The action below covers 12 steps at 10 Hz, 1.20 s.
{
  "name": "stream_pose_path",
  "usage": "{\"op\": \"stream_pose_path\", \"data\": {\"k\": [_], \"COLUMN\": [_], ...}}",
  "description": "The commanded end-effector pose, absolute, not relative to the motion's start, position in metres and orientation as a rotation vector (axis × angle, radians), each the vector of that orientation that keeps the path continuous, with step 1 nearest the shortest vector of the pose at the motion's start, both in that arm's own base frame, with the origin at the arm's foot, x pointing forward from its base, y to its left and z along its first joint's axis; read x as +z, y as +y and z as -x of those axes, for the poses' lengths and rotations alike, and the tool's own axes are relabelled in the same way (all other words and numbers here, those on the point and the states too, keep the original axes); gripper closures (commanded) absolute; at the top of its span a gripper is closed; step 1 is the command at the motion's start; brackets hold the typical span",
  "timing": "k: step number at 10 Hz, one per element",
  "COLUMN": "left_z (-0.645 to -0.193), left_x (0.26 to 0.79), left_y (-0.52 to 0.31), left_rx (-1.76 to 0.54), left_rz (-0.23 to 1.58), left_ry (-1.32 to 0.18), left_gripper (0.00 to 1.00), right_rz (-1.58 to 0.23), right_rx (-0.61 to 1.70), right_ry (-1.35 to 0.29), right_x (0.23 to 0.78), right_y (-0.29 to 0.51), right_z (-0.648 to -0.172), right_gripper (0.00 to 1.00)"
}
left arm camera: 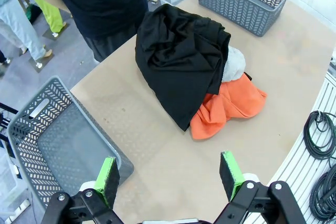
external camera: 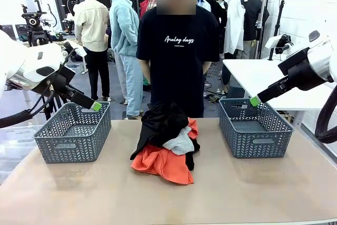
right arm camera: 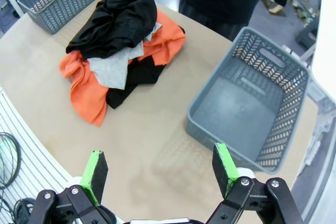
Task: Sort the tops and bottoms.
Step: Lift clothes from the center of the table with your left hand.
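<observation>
One big tan table (external camera: 274, 193) carries everything, with a person (external camera: 176, 51) standing at the far edge, arms tucked back. A grey left basket (external camera: 68, 148) and right basket (external camera: 255, 143) sit well apart, both with nothing in them, so my read is the sorting hasn't started.

All the clothes are in one heap dead centre between the baskets. The black bottoms (external camera: 160, 122) are draped over the top and far end, the orange-red top (external camera: 163, 164) spills out underneath toward the robot's side, and the light grey top (external camera: 181, 143) is a small patch wedged between them. So the heap's long axis runs far-to-near across the table.

The left gripper (left arm camera: 169, 174) hangs over its basket's inner corner and sees mostly black cloth ahead. The right gripper (right arm camera: 160, 169) hovers by its own basket, angled down and inward, and faces the orange and grey side. Neither arm looks clearly nearer. Both sets of green pads are spread wide with nothing between them
</observation>
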<state>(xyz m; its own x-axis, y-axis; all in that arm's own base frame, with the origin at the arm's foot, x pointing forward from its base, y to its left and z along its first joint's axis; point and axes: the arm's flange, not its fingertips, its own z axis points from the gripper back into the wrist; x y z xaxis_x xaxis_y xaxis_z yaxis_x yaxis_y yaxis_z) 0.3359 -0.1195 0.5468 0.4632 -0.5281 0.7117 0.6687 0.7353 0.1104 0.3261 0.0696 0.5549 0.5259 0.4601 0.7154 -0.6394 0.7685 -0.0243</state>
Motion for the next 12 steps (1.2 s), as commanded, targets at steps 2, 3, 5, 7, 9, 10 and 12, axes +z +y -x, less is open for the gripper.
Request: {"op": "stream_pose_path", "data": {"k": [2,3,5,7,9,10,12], "left_z": [-0.332,-0.352,-0.397,-0.434,-0.462,-0.453,-0.456], "left_x": [0.551,0.555,0.557,0.551,0.541,0.541,0.531], "left_y": [-0.134,-0.157,-0.203,-0.228,-0.236,-0.219,-0.237], "left_rx": [-0.783,-0.766,-0.690,-0.616,-0.509,-0.487,-0.569], "left_rz": [0.221,0.244,0.254,0.271,0.309,0.289,0.290], "left_ry": [-0.764,-0.769,-0.731,-0.671,-0.610,-0.630,-0.626], "left_gripper": [0.00,0.00,0.00,0.00,0.00,0.00,0.00], "right_rz": [-0.269,-0.269,-0.269,-0.269,-0.269,-0.269,-0.269], "right_rx": [0.667,0.667,0.667,0.667,0.667,0.667,0.667], "right_ry": [-0.766,-0.766,-0.766,-0.766,-0.766,-0.766,-0.766], "right_x": [0.554,0.554,0.554,0.554,0.554,0.554,0.554], "right_y": [0.069,0.069,0.069,0.069,0.069,0.069,0.069], "right_z": [-0.326,-0.326,-0.326,-0.326,-0.326,-0.326,-0.326], "right_gripper": [0.00,0.00,0.00,0.00,0.00,0.00,0.00]}}
